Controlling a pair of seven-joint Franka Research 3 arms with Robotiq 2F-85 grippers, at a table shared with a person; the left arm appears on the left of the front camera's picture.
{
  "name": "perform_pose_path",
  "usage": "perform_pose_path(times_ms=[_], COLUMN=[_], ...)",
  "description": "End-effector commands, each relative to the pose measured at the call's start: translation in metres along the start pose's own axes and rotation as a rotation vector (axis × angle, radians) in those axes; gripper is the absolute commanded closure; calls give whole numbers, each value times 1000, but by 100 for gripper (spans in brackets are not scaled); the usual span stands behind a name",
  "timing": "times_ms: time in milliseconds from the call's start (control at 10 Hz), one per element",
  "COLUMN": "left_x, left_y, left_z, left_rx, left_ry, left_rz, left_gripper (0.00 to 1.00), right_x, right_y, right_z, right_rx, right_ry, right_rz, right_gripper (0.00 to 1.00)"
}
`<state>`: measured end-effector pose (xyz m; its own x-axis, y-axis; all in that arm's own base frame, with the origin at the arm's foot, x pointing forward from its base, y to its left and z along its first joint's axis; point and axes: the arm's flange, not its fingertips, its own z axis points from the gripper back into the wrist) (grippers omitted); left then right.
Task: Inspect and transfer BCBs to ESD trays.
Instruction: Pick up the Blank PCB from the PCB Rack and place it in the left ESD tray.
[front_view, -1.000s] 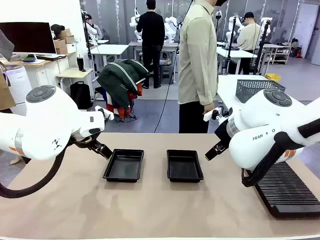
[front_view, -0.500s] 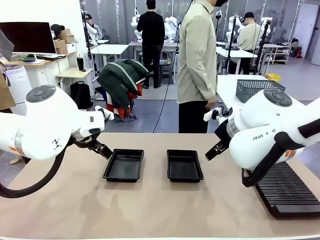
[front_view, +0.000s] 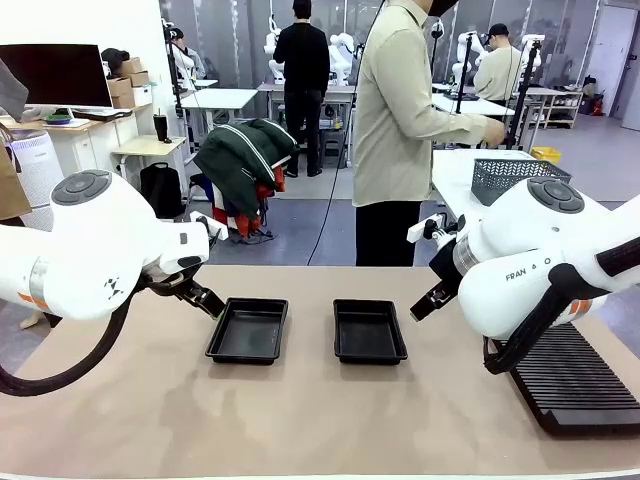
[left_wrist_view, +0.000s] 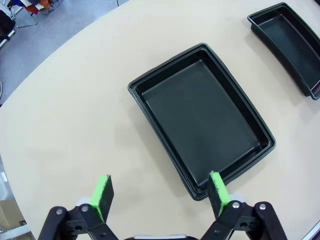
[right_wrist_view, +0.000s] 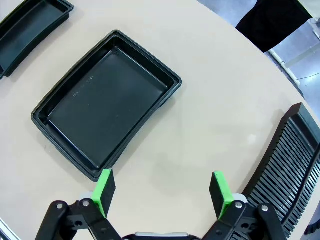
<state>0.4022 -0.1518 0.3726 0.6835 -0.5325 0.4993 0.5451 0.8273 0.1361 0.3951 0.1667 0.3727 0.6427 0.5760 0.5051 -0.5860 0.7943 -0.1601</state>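
Two empty ESD trays sit side by side mid-table: the left tray (front_view: 249, 330) and the right tray (front_view: 369, 331). My left gripper (front_view: 207, 302) hovers open just off the left tray's left far corner. In the left wrist view the gripper (left_wrist_view: 161, 194) spans the near corner of that tray (left_wrist_view: 202, 120), with the other tray (left_wrist_view: 292, 42) at the upper right. My right gripper (front_view: 423, 304) hangs open to the right of the right tray. The right wrist view has its gripper (right_wrist_view: 162, 189) above bare table beside that tray (right_wrist_view: 105, 117). The BCBs are out of view.
A long black ribbed rack (front_view: 575, 380) lies at the table's right front, and its edge (right_wrist_view: 285, 165) is in the right wrist view too. A person (front_view: 400, 130) stands at the far side, one hand (front_view: 493, 130) stretched over a grey mesh basket (front_view: 512, 176) on a white side table.
The person's hand has risen from hip height and reached to the right, above the mesh basket. Both arms and both trays have stayed still.
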Motion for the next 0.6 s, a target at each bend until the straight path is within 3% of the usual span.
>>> perform_pose_path(times_ms=[0,500], left_x=[10,53], left_y=[2,40], left_z=[15,129], left_rx=[-12,-50], left_ry=[4,64], left_rz=[26,95], left_gripper=[0,0], right_x=[0,33], right_y=[0,-52], right_z=[0,101], right_rx=[0,199], right_ry=[0,58], right_rz=[0,-156], right_gripper=[0,0])
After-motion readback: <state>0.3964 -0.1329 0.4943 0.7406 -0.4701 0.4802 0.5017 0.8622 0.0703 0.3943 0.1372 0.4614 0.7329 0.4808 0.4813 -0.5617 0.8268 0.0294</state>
